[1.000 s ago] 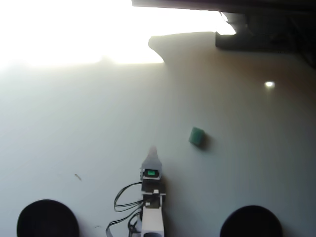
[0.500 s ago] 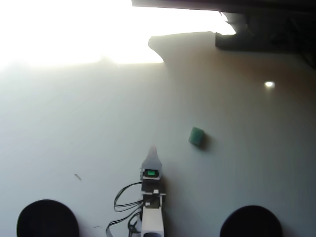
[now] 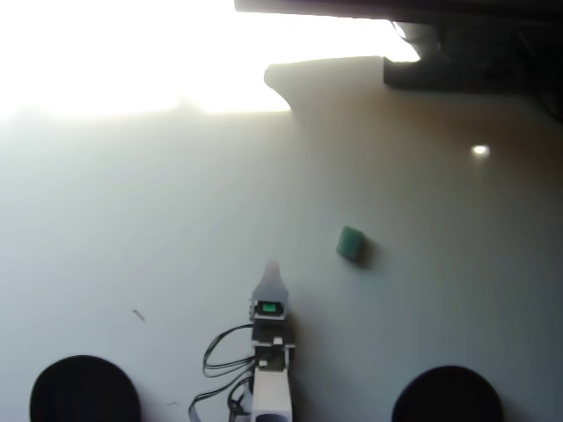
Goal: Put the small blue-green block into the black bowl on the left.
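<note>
Overhead view only. The table [image 3: 176, 229] is pale and smooth; its upper left is blown out by strong glare, so nothing can be read in that region. The small blue-green block [image 3: 351, 243] lies on the bare table right of centre, resting slightly tilted relative to the frame edges, with a faint shadow on its lower right side. It is free of contact with anything. The arm [image 3: 271, 387] enters from the bottom edge near the centre, white body, dark cables looping off its left side, a small green-lit component on top of the wrist. The gripper [image 3: 272, 268] points up the frame and ends in a single pale tip; the jaws appear stacked one behind the other from this camera, so I cannot tell whether they are apart or together. Nothing is visibly held. The tip sits to the lower left of the block, near it but clearly apart. Two black bowls are cut off by the bottom edge: one at lower left [image 3: 84, 391], one at lower right [image 3: 448, 396]; both are well apart from the block, and the right one is the nearer. A dark structure [image 3: 466, 53] crosses the top right corner. A bright spot of light [image 3: 479, 150] shows on the table at upper right.
</note>
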Available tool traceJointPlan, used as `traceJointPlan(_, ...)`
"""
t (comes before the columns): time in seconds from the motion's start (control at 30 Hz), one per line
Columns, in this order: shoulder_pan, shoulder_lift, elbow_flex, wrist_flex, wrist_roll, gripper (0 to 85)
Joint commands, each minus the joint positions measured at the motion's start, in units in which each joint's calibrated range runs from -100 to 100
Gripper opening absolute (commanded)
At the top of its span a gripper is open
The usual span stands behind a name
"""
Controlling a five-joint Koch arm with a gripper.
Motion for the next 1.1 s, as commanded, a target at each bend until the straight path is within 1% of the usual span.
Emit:
traceJointPlan(0.0,0.0,2.0,-0.6,-0.6,0.0,49.3)
traceJointPlan(0.93,-0.2,2.0,-0.4,-0.1,-0.3,49.3)
traceJointPlan(0.97,-0.4,1.9,-0.3,-0.1,-1.7,49.3)
traceJointPlan(1.03,-0.2,-0.1,-0.3,-0.6,-7.0,49.3)
traceJointPlan(1.07,-0.1,-1.2,-0.3,-1.4,-8.1,49.0)
